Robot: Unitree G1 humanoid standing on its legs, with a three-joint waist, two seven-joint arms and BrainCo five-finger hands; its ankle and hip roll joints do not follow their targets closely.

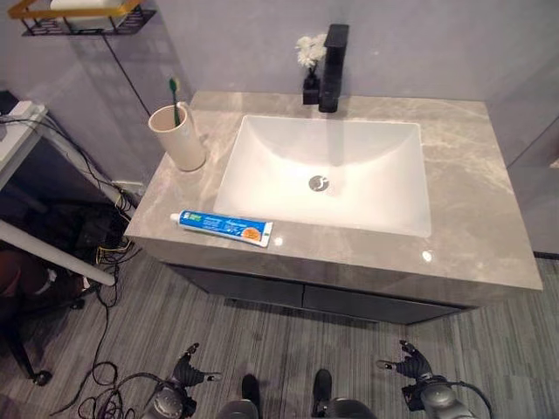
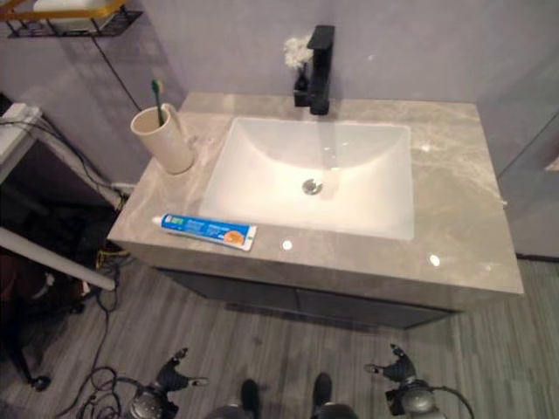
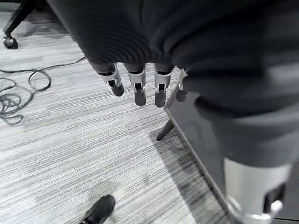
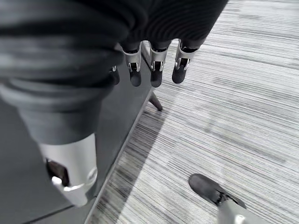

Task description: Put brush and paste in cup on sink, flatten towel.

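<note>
Toothpaste point(image 1: 226, 229) lies near the cup point(image 1: 179, 137); both hands point(image 3: 140, 84) point(image 4: 154, 65) hang relaxed, empty; tube could slide off the worktop point(image 1: 472, 218).

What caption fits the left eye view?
Brush stands in cup; paste lies on counter; both hands hang low.

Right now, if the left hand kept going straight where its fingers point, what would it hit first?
Probably the grey floor: the left hand hangs with relaxed fingers pointing down, nothing between, though depth is hard to judge.

wall point(image 1: 218, 44): plain grey | floor point(image 1: 262, 349): grey striped | vanity point(image 1: 463, 218): grey marble | shelf point(image 1: 87, 19): wire, upper left
</note>
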